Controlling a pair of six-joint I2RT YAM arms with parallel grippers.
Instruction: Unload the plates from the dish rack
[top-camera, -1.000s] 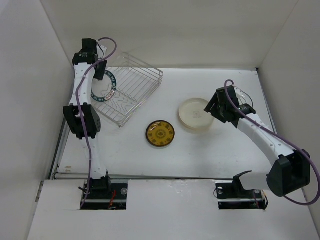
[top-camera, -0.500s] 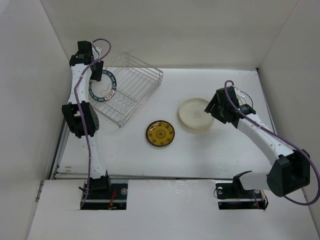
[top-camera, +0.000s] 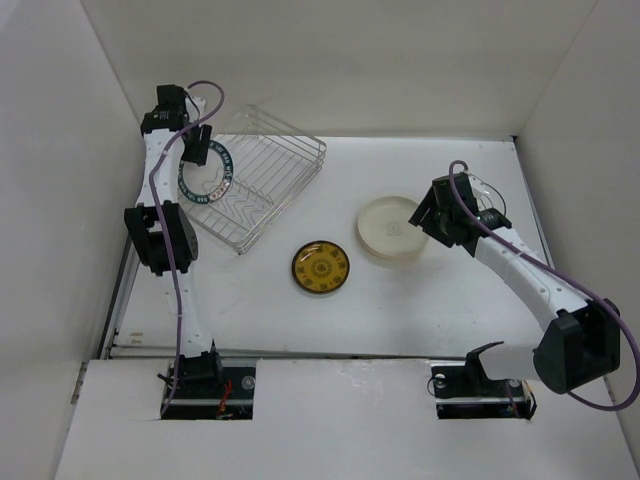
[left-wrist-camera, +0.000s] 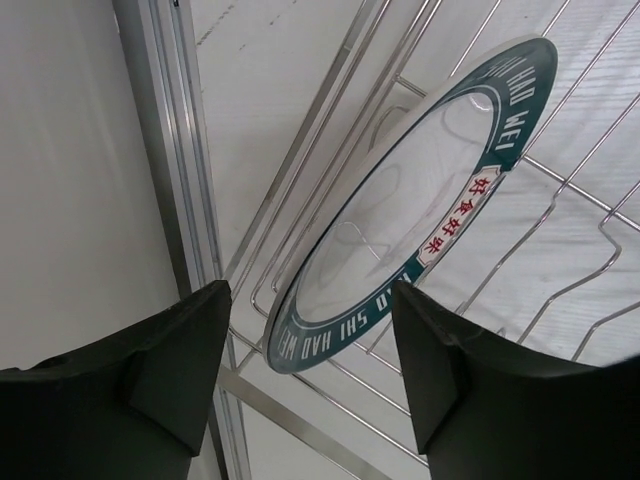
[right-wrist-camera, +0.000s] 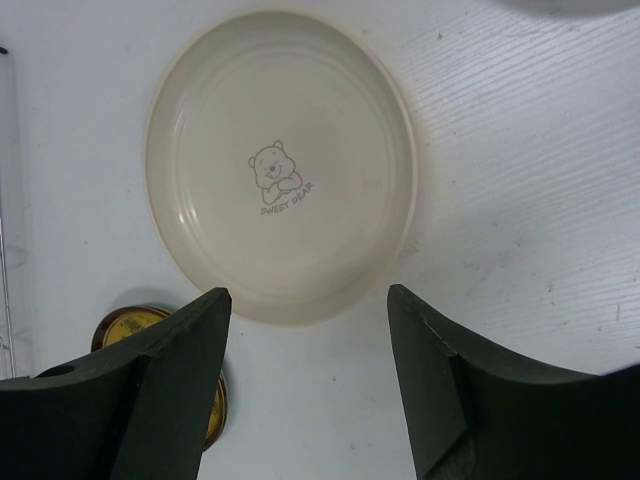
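The wire dish rack (top-camera: 290, 160) stands at the back left. The white plate with a teal patterned rim (top-camera: 205, 172) leans on edge at its left end. My left gripper (top-camera: 195, 145) is open just above that plate's rim. In the left wrist view the plate (left-wrist-camera: 410, 200) lies between and beyond my open fingers, over the rack's wires (left-wrist-camera: 286, 416). The cream plate (top-camera: 390, 228) and the dark plate with a gold centre (top-camera: 321, 268) lie flat on the table. My right gripper (top-camera: 428, 218) hovers open and empty over the cream plate (right-wrist-camera: 280, 165).
A metal rail (left-wrist-camera: 185, 150) runs along the table's left edge beside the rack. White walls enclose the table at the left, back and right. In the right wrist view the dark plate (right-wrist-camera: 122, 322) peeks out by my left finger.
My left gripper has come down slightly over the teal-rimmed plate. The right arm and the plates on the table have not moved.
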